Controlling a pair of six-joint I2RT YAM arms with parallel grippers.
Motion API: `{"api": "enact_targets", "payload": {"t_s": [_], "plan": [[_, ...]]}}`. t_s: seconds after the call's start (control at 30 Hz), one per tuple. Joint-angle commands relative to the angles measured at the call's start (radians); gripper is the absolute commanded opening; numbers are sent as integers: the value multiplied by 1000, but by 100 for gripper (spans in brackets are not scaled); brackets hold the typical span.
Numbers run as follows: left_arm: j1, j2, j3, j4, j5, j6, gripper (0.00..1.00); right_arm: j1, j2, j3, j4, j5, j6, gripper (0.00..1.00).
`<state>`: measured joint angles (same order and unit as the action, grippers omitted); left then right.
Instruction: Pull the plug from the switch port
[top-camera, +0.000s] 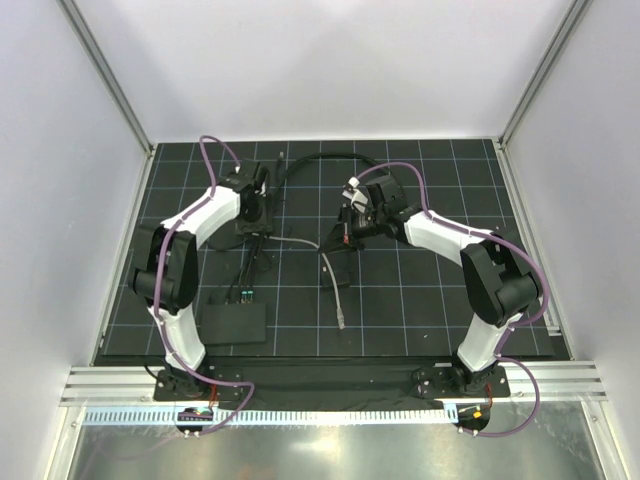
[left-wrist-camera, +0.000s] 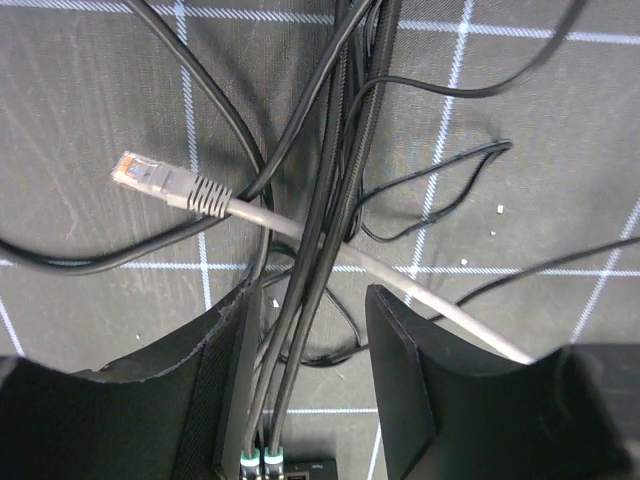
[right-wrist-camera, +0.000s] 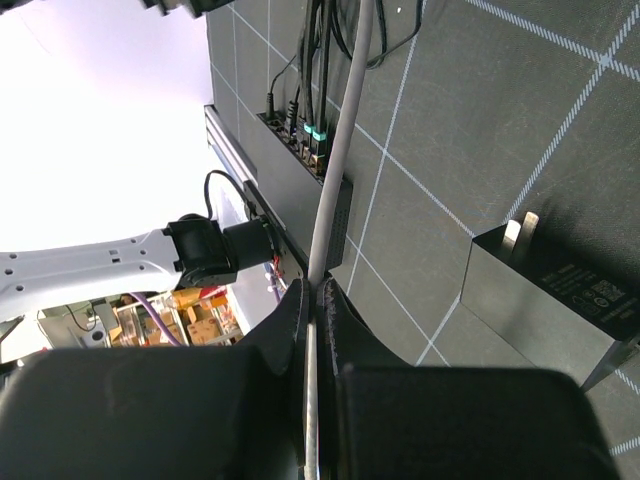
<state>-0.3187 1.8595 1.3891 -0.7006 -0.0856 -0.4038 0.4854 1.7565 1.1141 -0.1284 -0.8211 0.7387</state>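
The switch (top-camera: 235, 320) is a flat black box at the near left, with two green-ringed black plugs (top-camera: 243, 295) in its far edge. My left gripper (top-camera: 255, 215) is open above the black cables; in the left wrist view its fingertips (left-wrist-camera: 305, 330) straddle them, and the green-ringed plugs (left-wrist-camera: 250, 460) sit in the switch below. A grey cable's plug (left-wrist-camera: 140, 175) lies loose on the mat. My right gripper (top-camera: 348, 228) is shut on the grey cable (right-wrist-camera: 335, 170), which runs from its jaws (right-wrist-camera: 322, 300) past the switch (right-wrist-camera: 300, 185).
A smaller black block with two prongs (right-wrist-camera: 550, 290) stands on the mat near my right gripper; it also shows in the top view (top-camera: 335, 275). Thin black cables (left-wrist-camera: 430, 200) loop over the gridded mat. A grey cable end (top-camera: 343, 322) lies mid-mat.
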Motion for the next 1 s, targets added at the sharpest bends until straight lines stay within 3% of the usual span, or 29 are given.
{"api": "enact_targets", "payload": {"t_s": [0.0, 0.3, 0.4, 0.43, 0.57, 0.97], "plan": [[-3, 27, 39, -22, -13, 33, 50, 5, -48, 0, 33, -4, -9, 1], [-3, 52, 31, 3, -43, 31, 40, 5, -46, -2, 39, -4, -7, 1], [-3, 63, 42, 1, -43, 36, 24, 5, -49, -5, 39, -1, -10, 1], [-2, 57, 42, 1, -42, 34, 14, 5, -51, -5, 35, 3, -19, 1], [0, 15, 24, 13, -46, 36, 0, 5, -52, 10, -51, 56, -82, 1], [70, -213, -128, 91, -68, -32, 0, 4, -37, -36, -4, 65, -81, 1]]}}
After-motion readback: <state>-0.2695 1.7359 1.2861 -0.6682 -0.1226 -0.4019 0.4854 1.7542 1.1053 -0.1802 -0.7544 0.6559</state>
